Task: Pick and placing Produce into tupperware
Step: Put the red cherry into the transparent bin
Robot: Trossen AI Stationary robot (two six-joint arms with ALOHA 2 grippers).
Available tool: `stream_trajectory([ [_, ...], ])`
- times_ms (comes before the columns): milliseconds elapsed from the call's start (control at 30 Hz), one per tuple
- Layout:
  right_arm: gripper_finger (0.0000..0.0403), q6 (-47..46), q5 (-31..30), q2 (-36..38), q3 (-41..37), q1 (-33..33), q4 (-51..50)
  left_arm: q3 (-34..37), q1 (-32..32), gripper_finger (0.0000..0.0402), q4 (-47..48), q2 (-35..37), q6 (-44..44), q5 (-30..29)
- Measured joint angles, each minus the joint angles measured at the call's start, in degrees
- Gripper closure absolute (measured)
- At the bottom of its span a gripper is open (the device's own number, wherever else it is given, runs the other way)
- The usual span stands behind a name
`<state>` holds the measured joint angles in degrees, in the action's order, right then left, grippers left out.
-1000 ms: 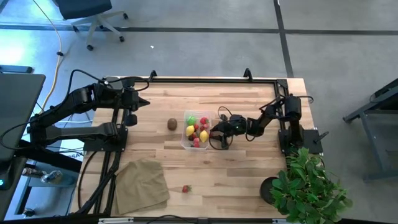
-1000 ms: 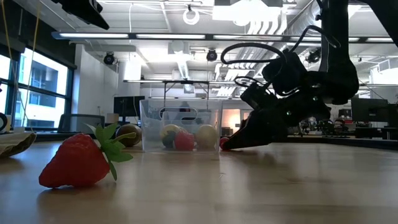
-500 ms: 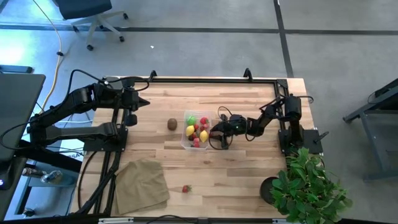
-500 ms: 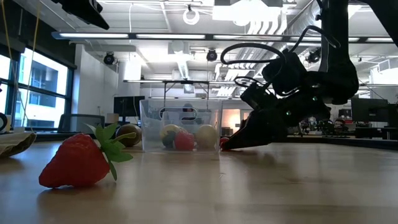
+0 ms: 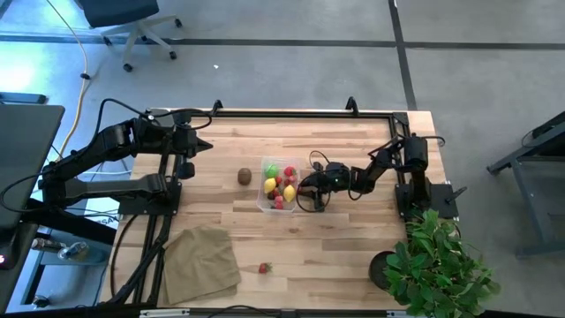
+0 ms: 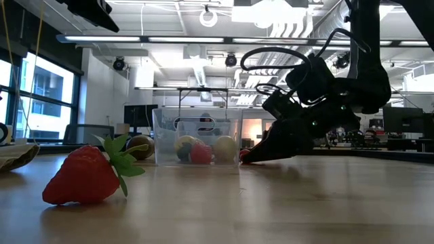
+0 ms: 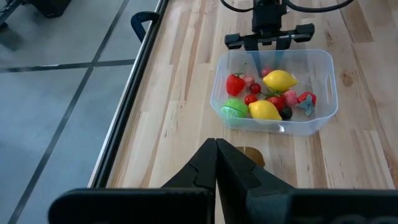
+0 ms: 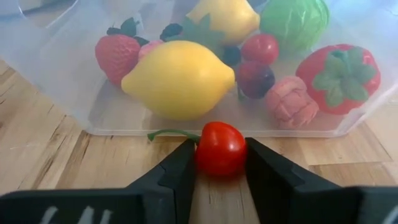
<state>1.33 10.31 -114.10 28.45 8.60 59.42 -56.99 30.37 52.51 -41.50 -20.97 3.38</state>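
Beside tupperware [image 8: 205,68]: right gripper [image 8: 219,163] (cherry [image 8: 220,149] pinched)

no readable text — no labels, no signs

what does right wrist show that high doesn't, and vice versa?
Right wrist only: the right pincer shut on a small red cherry with a green stem, on the table just outside the tupperware wall.

High only: the kiwi beside the tub, the loose strawberry, the cloth, the plant, and the left pincer parked back-left.

Both: the tub with lemons and berries.
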Motion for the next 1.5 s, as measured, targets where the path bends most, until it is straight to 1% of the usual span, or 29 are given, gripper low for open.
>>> stream_trajectory([
  [133, 0.0288, 0.01, 1.03, 0.0, -0.02, -0.02, 0.3, 0.01, -0.01, 0.0401, 0.0, -0.01, 0.01, -0.01],
  [533, 0.0289, -0.49, 7.44, 0.04, -0.14, -0.07, 1.1, 0.01, -0.01, 0.0401, 0.0, -0.01, 0.01, -0.02],
  [667, 0.0289, -1.11, 7.88, 0.73, -1.98, -0.07, 3.44, 0.0, 0.0, 0.0401, -0.01, -0.01, 0.01, -0.01],
  [867, 0.0289, -1.54, 6.41, 4.84, -6.89, -0.04, 6.88, 0.01, 0.0, 0.0401, -0.01, 0.0, 0.01, -0.01],
  [1000, 0.0289, -1.43, 5.6, 9.13, -9.06, -0.04, 8.24, 0.0, -0.02, 0.0401, 0.0, -0.02, 0.0, -0.02],
  [1200, 0.0289, -1.48, 2.63, 16.95, -9.12, -0.04, 8.45, 0.01, -0.01, 0.0401, -0.01, -0.01, 0.01, -0.01],
  [1333, 0.0289, -3.77, -1.78, 21.96, -5.81, -0.04, 4.22, 0.01, -0.01, 0.0401, 0.0, -0.02, 0.01, -0.02],
  [1400, 0.0289, -3.09, -2.56, 23.8, -2.46, -0.01, -1.19, 0.01, 0.0, 0.0401, -0.02, 0.0, 0.0, -0.02],
  [1500, 0.0289, 0.98, -2.62, 26.43, 3.95, 0.39, -14.25, 0.0, 0.0, 0.0401, 0.0, -0.02, 0.01, -0.02],
])
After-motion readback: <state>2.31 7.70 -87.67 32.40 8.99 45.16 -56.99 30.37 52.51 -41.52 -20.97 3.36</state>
